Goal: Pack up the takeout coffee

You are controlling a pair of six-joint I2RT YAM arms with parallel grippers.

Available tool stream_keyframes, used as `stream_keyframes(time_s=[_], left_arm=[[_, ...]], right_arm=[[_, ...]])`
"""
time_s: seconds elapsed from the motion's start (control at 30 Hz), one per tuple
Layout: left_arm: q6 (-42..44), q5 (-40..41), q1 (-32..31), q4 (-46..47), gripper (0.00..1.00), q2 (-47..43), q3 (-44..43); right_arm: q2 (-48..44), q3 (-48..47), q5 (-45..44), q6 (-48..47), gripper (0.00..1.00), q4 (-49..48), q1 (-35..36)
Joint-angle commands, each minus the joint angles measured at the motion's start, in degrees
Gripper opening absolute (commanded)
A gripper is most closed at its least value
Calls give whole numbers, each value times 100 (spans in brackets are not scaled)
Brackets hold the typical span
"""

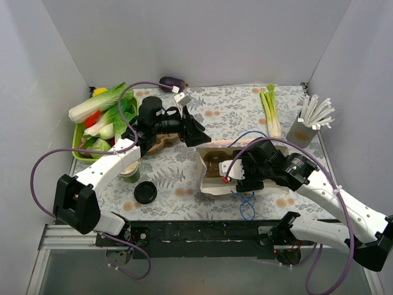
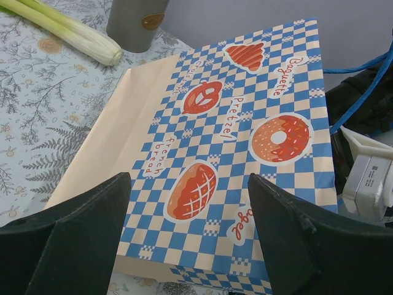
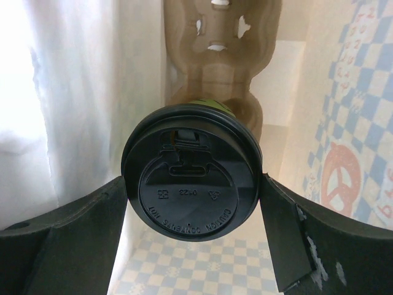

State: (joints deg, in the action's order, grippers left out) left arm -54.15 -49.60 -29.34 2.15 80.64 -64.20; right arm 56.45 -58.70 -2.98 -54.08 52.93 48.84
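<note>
The right gripper (image 3: 193, 184) has its fingers closed on the takeout coffee (image 3: 190, 206), at the sides of the black lid. The cup's long axis points straight away from the wrist, deeper into the paper bag (image 3: 350, 92), toward the cardboard carrier (image 3: 212, 74). The left gripper (image 2: 189, 178) is wide open outside the bag.

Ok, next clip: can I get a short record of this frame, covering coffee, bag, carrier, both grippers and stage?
coffee: green cup with black lid, inside the bag, lid facing the wrist camera
bag: blue checked paper, standing upright on the table
carrier: brown, inside the bag, beyond the coffee
right gripper: in the bag, closed on the coffee at the lid
left gripper: open, empty, over the bag
stage: coffee in the bag, not yet released; cannot tell if seated in the carrier
</note>
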Motion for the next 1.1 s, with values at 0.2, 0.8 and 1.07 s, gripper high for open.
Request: stream_keyframes(time_s=[0.2, 0.8, 1.07], left_arm=[[273, -58, 78, 83, 78, -84, -4], [476, 12, 104, -110, 77, 31, -48], [476, 3, 122, -84, 77, 118, -48]], right_arm=[[76, -45, 122, -269, 1, -634, -585], [297, 350, 606, -998, 1, -1258, -999], [385, 350, 781, -1165, 1, -1144, -1262]])
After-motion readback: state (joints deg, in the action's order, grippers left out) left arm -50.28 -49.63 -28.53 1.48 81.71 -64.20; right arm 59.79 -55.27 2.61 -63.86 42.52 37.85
